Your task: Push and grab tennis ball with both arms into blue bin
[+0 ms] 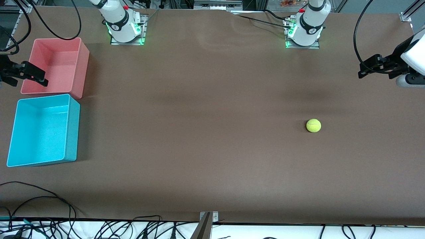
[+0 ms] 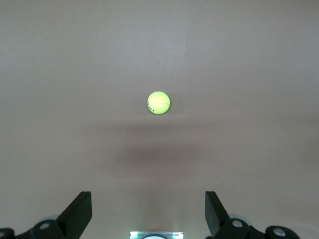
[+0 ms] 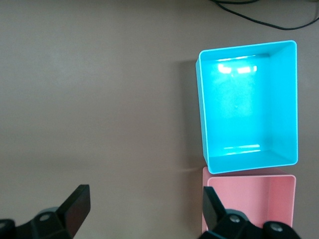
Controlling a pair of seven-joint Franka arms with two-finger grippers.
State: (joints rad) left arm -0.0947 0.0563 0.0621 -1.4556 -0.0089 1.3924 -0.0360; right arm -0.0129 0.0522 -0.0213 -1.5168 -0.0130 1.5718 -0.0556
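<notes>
At the edge of the table point(image 1: 212, 186) nearest the front camera, black cables trail along the rim; the brown surface just above them is bare. Farther in, toward the right arm's end, sits the blue bin point(image 1: 72, 129), open side up, with only its own floor showing inside; the right wrist view shows the same bin point(image 3: 247, 162) from above. Toward the left arm's end, at much the same depth, the tennis ball point(image 1: 313, 125) lies alone on the table, well apart from both bins; in the left wrist view the ball point(image 2: 158, 102) rests on open surface ahead of the spread fingers point(image 2: 79, 211). Farther from the camera than the blue bin, and just beside it, stands the pink bin point(image 1: 83, 66). The right gripper point(image 1: 35, 75) hangs in the air over the pink bin's outer edge, jaws wide and holding nothing; the left gripper point(image 1: 368, 68) hovers over the table's end, farther back than the ball, jaws likewise wide and empty. Farthest back stand the two green-lit bases.
</notes>
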